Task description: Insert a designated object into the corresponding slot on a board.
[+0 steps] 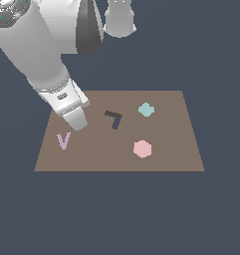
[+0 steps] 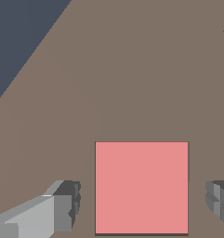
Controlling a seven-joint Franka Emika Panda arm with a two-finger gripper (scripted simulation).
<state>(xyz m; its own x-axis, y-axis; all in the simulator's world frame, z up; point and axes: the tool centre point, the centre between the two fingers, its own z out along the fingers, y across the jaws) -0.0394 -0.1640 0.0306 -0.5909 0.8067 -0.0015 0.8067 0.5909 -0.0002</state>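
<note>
In the wrist view the salmon-red square tile (image 2: 141,187) lies flat in its slot in the brown board (image 2: 108,83), with a thin dark line along its edges. My gripper (image 2: 142,201) is open around it. One finger (image 2: 64,211) stands on each side, and a gap of bare board separates each from the tile. In the exterior view the gripper (image 1: 77,123) hangs low over the board (image 1: 166,129) on the exterior view's left and covers the tile. The slot's rim shows as the dark line around the tile in the wrist view.
On the board lie a lilac V-shaped piece (image 1: 63,140), a pale pink hexagon (image 1: 142,148) and a teal piece (image 1: 146,109). A dark L-shaped cut-out (image 1: 114,118) sits near the middle. Dark blue-grey floor (image 1: 116,214) surrounds the board.
</note>
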